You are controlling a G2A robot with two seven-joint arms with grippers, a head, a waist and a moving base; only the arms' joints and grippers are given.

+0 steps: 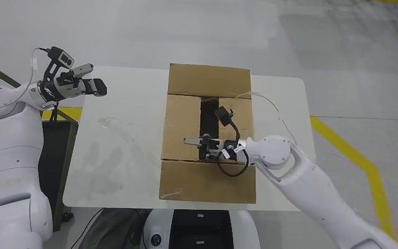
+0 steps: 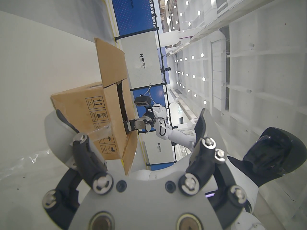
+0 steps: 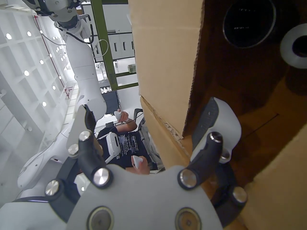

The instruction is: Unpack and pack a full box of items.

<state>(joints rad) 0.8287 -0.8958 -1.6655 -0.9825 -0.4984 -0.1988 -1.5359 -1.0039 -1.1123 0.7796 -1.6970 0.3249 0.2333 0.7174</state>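
**Right claw open astride a box flap**

The right claw [image 3: 148,106] is open, its fingers [image 3: 215,118] spread wide. The torn edge of a side flap [image 3: 165,68] runs between them. One finger is outside the flap and the other hangs over the dark inside of the box [image 1: 208,183]. Whether either finger touches the cardboard cannot be told.

From above, this claw sits at the near end of the narrow gap between the two side flaps, over the flap on the robot's left. Those two flaps lie nearly flat across the opening. The far and near flaps are folded outward.

Past the flap's edge, two items show inside the box. One is a dark round-mouthed item [image 3: 249,20]. Beside it is a pale grey round item [image 3: 293,46] with a dark centre.

The box stands upright in the middle of the white tabletop [image 1: 124,162]. A wisp of clear film [image 2: 102,130] shows against its printed side.

The left claw [image 1: 93,86] is also open, fingers apart. It is held up by the far left corner of the tabletop, well apart from the box and pointing towards it.
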